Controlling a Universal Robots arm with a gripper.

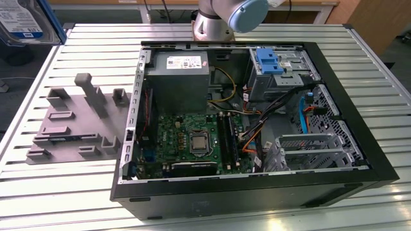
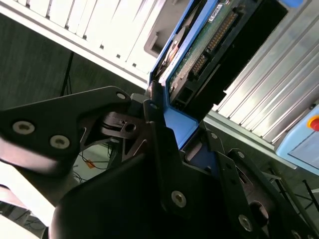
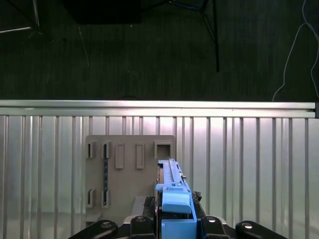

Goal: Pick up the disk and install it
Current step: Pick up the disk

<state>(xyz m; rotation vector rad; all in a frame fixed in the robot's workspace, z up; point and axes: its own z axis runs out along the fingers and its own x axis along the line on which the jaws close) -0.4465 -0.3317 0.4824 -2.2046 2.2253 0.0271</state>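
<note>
The gripper point(image 2: 180, 127) clamps the disk point(image 2: 202, 47) by its blue end, as far as the close view lets me judge. The disk's green board side shows. Behind it is the ribbed table point(image 2: 264, 89).

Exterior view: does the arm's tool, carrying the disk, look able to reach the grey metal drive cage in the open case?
Probably yes: the black computer case lies open on top, nothing covers the grey metal drive cage, and the orange cables run beside it. The tool grips the blue-bracketed silver disk.

The disk point(image 1: 24, 20) is blue-framed and white-labelled, the claw point(image 2: 182, 130) black, the counter point(image 1: 64, 183) ribbed silver, the motherboard point(image 1: 192, 139) green.
</note>
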